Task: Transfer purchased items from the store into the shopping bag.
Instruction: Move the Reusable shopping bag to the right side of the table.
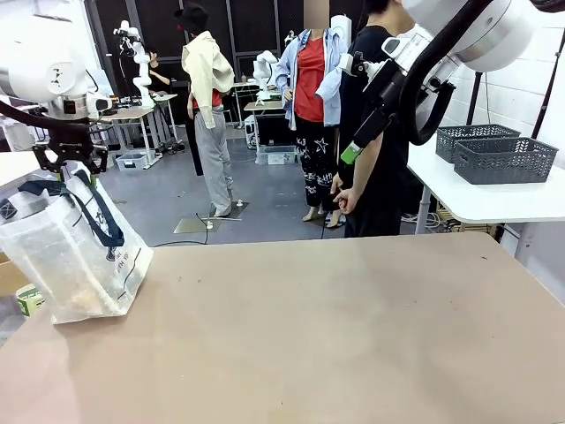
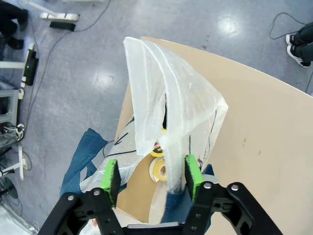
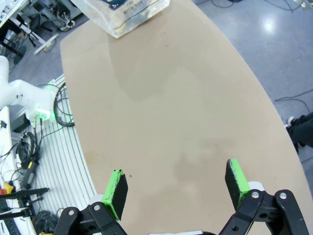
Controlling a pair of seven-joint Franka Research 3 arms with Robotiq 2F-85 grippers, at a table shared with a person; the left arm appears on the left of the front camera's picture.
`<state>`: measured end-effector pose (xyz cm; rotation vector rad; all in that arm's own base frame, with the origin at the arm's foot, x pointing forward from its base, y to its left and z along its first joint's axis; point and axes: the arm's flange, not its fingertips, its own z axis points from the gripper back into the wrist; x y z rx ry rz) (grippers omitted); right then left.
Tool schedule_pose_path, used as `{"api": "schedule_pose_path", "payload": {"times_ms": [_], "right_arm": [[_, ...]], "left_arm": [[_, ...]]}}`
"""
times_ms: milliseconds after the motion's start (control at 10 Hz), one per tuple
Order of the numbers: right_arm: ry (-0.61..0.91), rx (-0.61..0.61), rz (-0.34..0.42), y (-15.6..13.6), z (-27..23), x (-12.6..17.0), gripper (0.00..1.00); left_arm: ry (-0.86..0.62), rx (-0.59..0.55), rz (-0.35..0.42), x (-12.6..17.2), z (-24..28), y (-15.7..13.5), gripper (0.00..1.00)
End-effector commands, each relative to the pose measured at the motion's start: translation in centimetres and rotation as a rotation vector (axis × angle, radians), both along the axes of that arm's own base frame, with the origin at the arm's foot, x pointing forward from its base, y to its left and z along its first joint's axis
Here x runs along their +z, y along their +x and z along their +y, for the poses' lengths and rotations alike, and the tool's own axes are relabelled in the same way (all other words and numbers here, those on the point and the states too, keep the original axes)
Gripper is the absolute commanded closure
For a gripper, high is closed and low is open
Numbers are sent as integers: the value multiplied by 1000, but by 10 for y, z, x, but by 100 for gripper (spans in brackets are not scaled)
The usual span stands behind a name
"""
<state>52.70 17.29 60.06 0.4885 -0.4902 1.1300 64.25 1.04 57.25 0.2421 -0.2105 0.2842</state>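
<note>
— Grey workshop floor all round, and that big tan worktop [image 1: 353,327] taking up most of it. See the person [image 1: 375,132] in black standing at the far side, hands low by the edge?

— I do. And the shopping bag [image 1: 66,256]?

— Sitting on the worktop's left end, near the corner, whitish and see-through, navy straps drooping over its front. Something pale lies in the bottom of it, too blurred through the plastic for me to name.

— What about the arms?

— The left pincer [image 2: 151,174] hangs right above the bag's mouth. From its own camera the green pads stand apart, with a raised fold of the bag's plastic rising between them, close against one pad. Whether that pad is touching it, I cannot tell.

— And the other?

— The right pincer [image 3: 175,183] is up high over bare worktop, spread wide, nothing between its pads.

— Anything else?

— Two dark grey lattice baskets [image 1: 494,150] on a white side table [image 1: 494,201] at the right.
</note>
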Motion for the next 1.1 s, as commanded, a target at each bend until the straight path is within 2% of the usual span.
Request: {"api": "schedule_pose_path", "payload": {"times_ms": [0, 300, 600, 1000], "right_arm": [[1, -11, 13, 1, 2, 1, 0], [1, -11, 13, 1, 2, 1, 0], [1, -11, 13, 1, 2, 1, 0], [1, -11, 13, 1, 2, 1, 0]], "left_arm": [[5, 14, -23, 14, 2, 4, 0], [-20, -11, -44, 39, 2, 11, 0], [-116, -90, -24, 52, -7, 1, 0], [-86, -156, -66, 63, -15, -8, 0]]}}
